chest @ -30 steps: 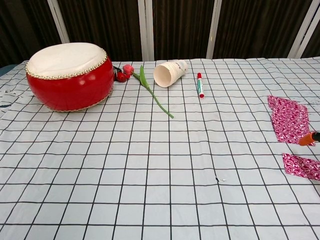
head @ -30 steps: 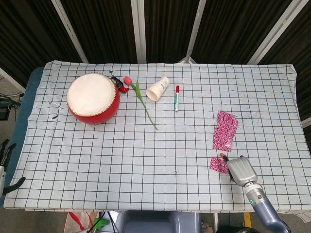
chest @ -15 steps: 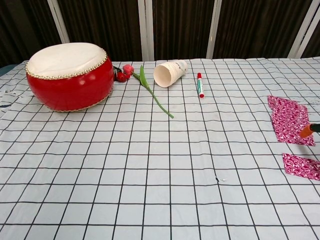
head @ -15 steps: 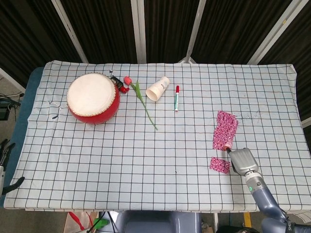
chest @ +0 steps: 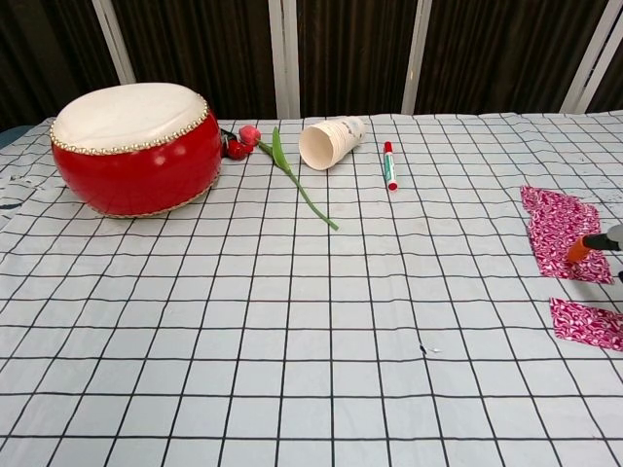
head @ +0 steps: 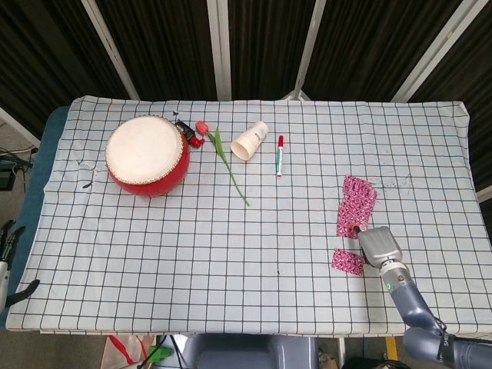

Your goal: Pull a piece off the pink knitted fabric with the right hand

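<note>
The pink knitted fabric lies flat at the table's right side, also seen in the chest view. A small separate pink piece lies just in front of it, near the right edge of the chest view. My right hand hovers beside the small piece, its grey back facing up. One orange fingertip touches the near end of the larger fabric, and it also shows in the chest view. The other fingers are hidden under the hand. My left hand hangs off the table's left edge, fingers apart.
A red drum stands at the far left. A red flower with a green stem, a tipped paper cup and a marker lie along the back middle. The table's front edge runs close to my right hand.
My right hand has moved forward, away from the small piece toward the larger fabric. Its orange fingertip now rests at that fabric's near end. Both fabric pieces stayed in place.
</note>
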### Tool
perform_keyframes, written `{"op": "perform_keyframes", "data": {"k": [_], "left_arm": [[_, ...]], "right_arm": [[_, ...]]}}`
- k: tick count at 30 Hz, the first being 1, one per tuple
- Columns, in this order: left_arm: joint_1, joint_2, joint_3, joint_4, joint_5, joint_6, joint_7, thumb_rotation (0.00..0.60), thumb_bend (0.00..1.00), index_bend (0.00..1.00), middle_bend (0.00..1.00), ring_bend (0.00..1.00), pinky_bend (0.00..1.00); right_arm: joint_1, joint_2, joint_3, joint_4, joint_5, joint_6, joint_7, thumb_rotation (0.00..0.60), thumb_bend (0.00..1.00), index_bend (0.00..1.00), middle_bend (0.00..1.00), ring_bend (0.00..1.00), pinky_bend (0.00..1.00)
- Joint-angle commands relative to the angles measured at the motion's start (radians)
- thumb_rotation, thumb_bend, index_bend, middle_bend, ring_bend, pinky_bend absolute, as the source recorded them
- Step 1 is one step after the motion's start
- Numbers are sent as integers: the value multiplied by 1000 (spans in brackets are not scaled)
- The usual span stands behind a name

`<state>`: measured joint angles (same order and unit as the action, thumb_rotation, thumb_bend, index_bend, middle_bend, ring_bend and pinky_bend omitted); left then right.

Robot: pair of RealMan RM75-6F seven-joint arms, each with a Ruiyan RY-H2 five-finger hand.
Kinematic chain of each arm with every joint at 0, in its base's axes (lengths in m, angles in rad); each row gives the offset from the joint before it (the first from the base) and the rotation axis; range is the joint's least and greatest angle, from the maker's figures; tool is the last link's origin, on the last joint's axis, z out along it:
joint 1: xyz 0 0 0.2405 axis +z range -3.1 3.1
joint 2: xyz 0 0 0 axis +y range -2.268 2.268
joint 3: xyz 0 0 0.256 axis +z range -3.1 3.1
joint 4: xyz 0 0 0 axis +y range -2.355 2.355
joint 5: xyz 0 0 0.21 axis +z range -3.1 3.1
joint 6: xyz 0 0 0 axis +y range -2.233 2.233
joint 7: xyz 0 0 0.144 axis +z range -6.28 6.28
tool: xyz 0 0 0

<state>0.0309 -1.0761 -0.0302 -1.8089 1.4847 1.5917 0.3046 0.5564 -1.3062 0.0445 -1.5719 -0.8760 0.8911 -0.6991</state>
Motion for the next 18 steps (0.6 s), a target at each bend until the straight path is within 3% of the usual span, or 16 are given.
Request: {"op": "perform_keyframes", "data": {"k": [1, 18], "left_arm": [[-1, -1, 0, -1, -1, -1, 3, 600, 247, 117, 0, 0, 20], [3, 4, 1, -1, 3, 6, -10, 600, 247, 117, 0, 0, 19]], "right_arm": [[10, -4, -5, -6, 4, -1, -10, 600, 757, 201, 847, 782, 441], [59, -39, -17, -46, 40, 33, -62, 600, 757, 202, 847, 782, 441]]}}
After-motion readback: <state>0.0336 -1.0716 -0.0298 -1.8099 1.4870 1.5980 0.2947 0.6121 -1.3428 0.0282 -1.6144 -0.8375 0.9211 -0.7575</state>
